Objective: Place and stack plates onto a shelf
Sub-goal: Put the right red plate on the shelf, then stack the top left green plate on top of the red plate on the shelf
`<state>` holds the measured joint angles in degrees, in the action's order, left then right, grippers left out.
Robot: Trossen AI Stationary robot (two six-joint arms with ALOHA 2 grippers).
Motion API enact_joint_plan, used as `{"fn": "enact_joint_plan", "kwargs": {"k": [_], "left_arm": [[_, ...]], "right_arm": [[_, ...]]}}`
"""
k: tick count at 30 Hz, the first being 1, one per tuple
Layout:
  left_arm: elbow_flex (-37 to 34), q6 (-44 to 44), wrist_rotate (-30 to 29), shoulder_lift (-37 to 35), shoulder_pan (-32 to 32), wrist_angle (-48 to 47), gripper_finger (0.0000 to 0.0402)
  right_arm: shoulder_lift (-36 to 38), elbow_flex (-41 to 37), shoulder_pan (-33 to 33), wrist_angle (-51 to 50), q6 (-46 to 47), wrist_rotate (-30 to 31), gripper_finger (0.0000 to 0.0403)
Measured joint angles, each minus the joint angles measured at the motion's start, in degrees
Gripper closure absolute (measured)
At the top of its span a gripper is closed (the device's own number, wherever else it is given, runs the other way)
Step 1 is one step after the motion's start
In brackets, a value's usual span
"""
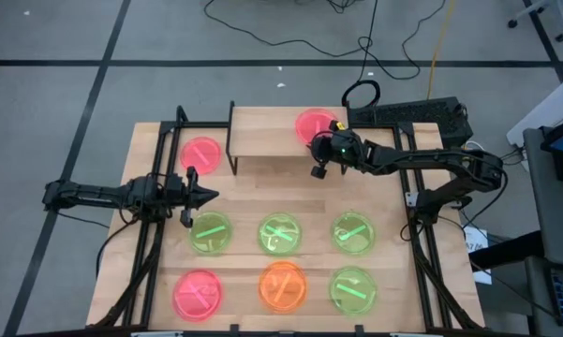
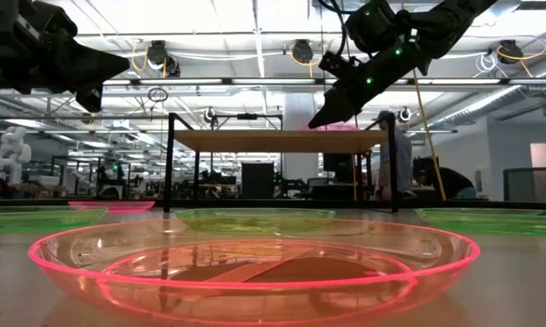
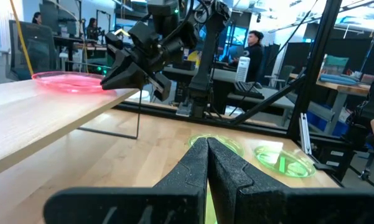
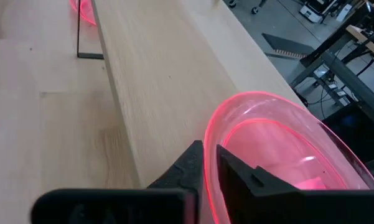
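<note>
The shelf (image 1: pixel 262 131) stands at the table's far side. A pink plate (image 1: pixel 311 122) lies flat on its right end, its near rim at the shelf's near edge. My right gripper (image 1: pixel 316 145) is at that near rim, slanting down from the table's right. Its fingers stand a little apart, one on either side of the rim (image 4: pixel 210 180). My left gripper (image 1: pixel 211 195) is shut and level above the table's left part, holding nothing. Another pink plate (image 1: pixel 201 153) lies on the tabletop left of the shelf. My right gripper has one finger (image 4: pixel 190 165) outside the plate's near rim and the other (image 4: pixel 243 174) inside the dish. A narrow gap shows between them. Whether either finger touches the rim, I cannot tell. The plate sits flat on the shelf board (image 4: pixel 162 81).
Several plates lie on the tabletop in two rows: green ones (image 1: pixel 211 232) (image 1: pixel 281 234) (image 1: pixel 353 232) in the middle row, and a pink (image 1: pixel 199 293), an orange (image 1: pixel 283 286) and a green (image 1: pixel 353 290) in the near row. The shelf's left part is bare wood.
</note>
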<state>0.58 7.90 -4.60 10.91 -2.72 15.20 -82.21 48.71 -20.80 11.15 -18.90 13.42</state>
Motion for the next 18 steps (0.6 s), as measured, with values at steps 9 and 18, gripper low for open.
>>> {"fn": "enact_joint_plan", "kwargs": {"k": [9,18], "left_arm": [[0.02,-0.08,-0.01,0.01,0.0,0.0,0.0392],[0.01,-0.19,0.0,0.01,0.02,0.0,0.0392]], "right_arm": [[2.64,-0.02,1.23,0.21,-0.24,-0.04,0.031],[16.69,-0.58,4.6,-4.25,3.26,-0.23,0.0311]]}}
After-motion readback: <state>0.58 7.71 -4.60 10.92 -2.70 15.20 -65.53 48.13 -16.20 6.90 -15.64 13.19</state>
